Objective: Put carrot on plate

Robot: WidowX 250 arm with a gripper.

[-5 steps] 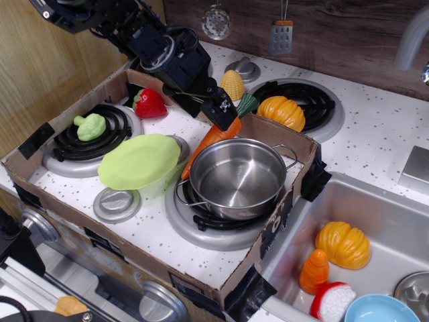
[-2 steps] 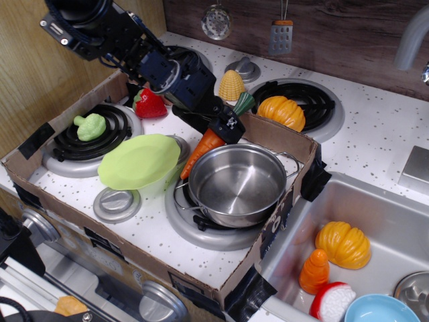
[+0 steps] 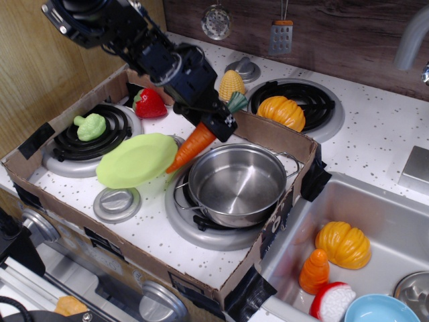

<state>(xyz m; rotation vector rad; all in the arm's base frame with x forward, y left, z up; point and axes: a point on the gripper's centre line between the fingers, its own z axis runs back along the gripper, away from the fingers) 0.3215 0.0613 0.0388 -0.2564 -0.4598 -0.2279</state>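
The carrot (image 3: 192,145) is long and orange with a dark green stem top (image 3: 236,102). It hangs tilted, tip down to the left, lifted above the stove between the steel pot (image 3: 235,182) and the lime-green plate (image 3: 136,160). My gripper (image 3: 218,123) is shut on the carrot near its upper end. The carrot's tip is over the plate's right edge. The plate rests tilted between the burners at the box's left middle.
A cardboard box wall (image 3: 276,134) rings the stove. A strawberry (image 3: 150,104) and green broccoli (image 3: 90,126) lie at the left, corn (image 3: 232,84) and a pumpkin (image 3: 282,111) behind. The sink (image 3: 389,221) at the right holds a pumpkin, an orange cone and a blue dish.
The carrot has swung a little left; its tip now hangs over the plate's right edge. The pot has shifted slightly.
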